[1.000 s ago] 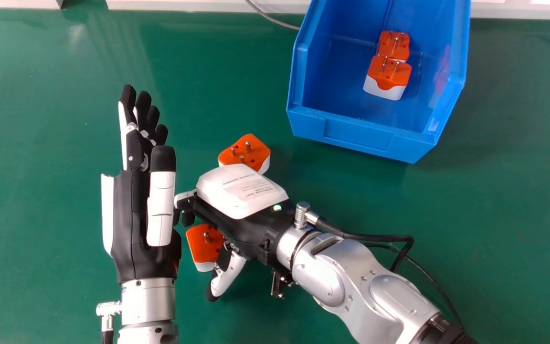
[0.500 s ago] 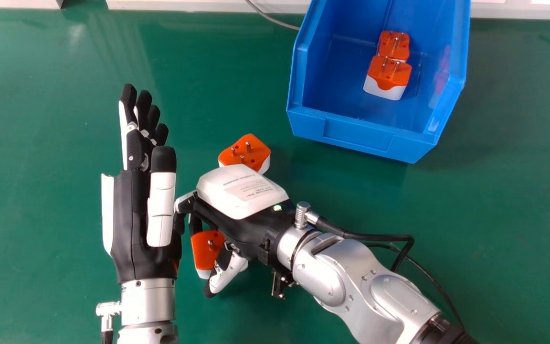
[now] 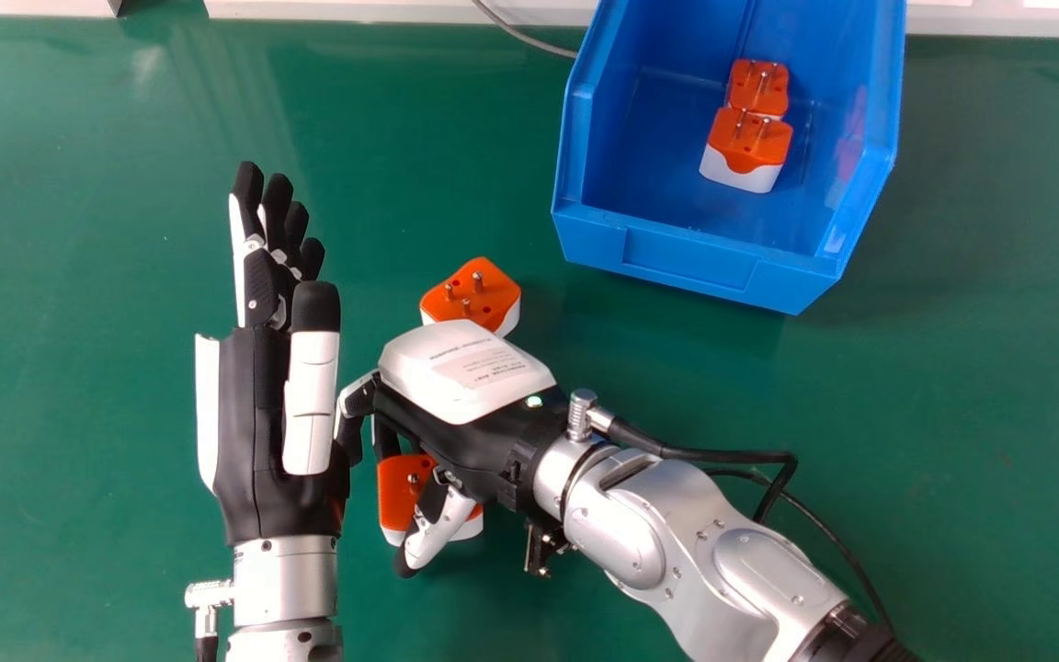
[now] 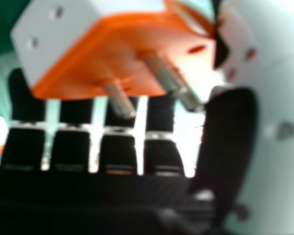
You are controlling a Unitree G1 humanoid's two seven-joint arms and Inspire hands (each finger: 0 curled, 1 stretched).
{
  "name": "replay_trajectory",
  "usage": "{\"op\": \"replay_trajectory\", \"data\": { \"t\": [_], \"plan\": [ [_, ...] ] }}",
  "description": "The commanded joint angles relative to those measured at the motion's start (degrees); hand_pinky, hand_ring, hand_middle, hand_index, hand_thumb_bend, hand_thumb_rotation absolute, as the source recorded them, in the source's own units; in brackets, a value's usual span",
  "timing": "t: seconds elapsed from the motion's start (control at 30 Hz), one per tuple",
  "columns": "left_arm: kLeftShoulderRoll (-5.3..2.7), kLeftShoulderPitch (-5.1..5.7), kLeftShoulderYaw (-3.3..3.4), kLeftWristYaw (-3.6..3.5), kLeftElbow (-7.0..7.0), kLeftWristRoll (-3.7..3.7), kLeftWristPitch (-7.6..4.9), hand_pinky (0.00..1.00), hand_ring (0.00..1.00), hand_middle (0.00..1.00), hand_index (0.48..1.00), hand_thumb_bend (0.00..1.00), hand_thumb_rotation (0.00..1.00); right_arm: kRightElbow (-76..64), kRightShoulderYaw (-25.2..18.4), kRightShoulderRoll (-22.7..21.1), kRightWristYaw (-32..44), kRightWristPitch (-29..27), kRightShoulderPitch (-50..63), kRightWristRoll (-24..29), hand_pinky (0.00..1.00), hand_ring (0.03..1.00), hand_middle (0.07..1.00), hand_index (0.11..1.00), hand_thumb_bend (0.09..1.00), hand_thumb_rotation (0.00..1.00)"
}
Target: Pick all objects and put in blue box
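My right hand [image 3: 465, 372] is low over the table, palm down, its fingers and thumb curled round an orange and white plug adapter [image 3: 398, 496], partly hidden beneath it. In the right hand view the adapter [image 4: 122, 54], pins showing, lies between the fingers and thumb of my right hand [image 4: 235, 132]. Another adapter [image 3: 482, 292] rests on the table just beyond the back of that hand. Two more adapters [image 3: 759, 87] [image 3: 748, 147] sit inside the blue box [image 3: 695, 262]. My left hand [image 3: 258, 414] is upright at the left with straight fingers.
A sliver of orange [image 3: 337, 515] shows beside the left wrist. The green table [image 3: 107, 276] has free room left of the box and at the right. A grey cable [image 3: 529, 39] runs behind, up to the box's left side.
The adapter under my right hand has turned and shifted right and towards the near edge, as the fingers curled in round it. The right wrist and the left hand have stayed nearly still.
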Motion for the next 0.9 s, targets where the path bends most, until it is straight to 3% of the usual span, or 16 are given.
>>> {"op": "replay_trajectory", "data": {
  "t": [0.0,0.2,0.53,0.77,0.87],
  "plan": [
    [-1.8,-0.21,-0.23,0.0,-0.57,0.09,-0.98,1.0,1.0,1.0,1.0,0.83,0.87,-1.3,-0.4,0.1,-0.2,-0.3,-0.9,0.3,0.31,0.389,0.489,0.57,0.577,0.02],
    [-1.92,-0.23,-0.22,0.23,-0.57,0.27,-1.11,1.0,1.0,1.0,1.0,0.83,0.87,-0.9,-0.5,-0.3,-0.1,-1.1,-1.5,0.5,0.29,0.37,0.474,0.561,0.565,0.02],
    [-1.91,0.28,-0.44,-0.14,-0.65,0.04,-1.35,1.0,1.0,1.0,1.0,0.83,0.87,-1.7,-0.4,-0.8,-0.3,-1.0,-1.5,-0.2,0.28,0.362,0.462,0.554,0.555,0.01],
    [-1.98,0.25,-0.31,0.19,-0.33,0.43,-1.66,1.0,1.0,1.0,1.0,0.83,0.86,-2.8,-1.3,-1.4,-2.5,-2.0,-1.2,-0.3,0.28,0.362,0.467,0.554,0.545,0.01],
    [-2.1,0.2,-0.22,0.64,-0.03,0.98,-1.81,1.0,1.0,1.0,1.0,0.83,0.86,-4.3,-2.1,-2.2,-4.0,-1.9,-0.8,-0.6,0.28,0.362,0.467,0.554,0.545,0.01]
  ]
}}
